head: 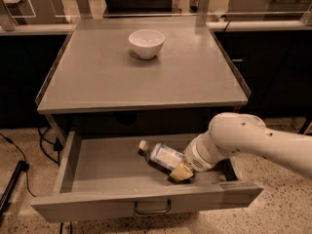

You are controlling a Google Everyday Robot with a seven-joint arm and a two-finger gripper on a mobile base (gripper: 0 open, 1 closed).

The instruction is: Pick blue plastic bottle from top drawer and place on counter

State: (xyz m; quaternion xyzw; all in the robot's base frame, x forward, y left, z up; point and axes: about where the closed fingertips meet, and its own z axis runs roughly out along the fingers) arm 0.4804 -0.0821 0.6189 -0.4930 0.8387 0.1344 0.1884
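Note:
The blue plastic bottle (163,156) lies in the open top drawer (97,167), right of the middle, with its white cap pointing up-left. My gripper (180,172) reaches in from the right on the white arm (243,140) and is shut on the bottle's bottom end, just behind the drawer's front panel. The counter (112,77) is the grey table top above the drawer. The gripper's far side is hidden behind the bottle and the wrist.
A white bowl (146,43) stands near the back middle of the counter. The drawer's bar handle (152,208) is on its front panel. Cables (29,155) run on the speckled floor at the left. Dark cabinets stand on both sides.

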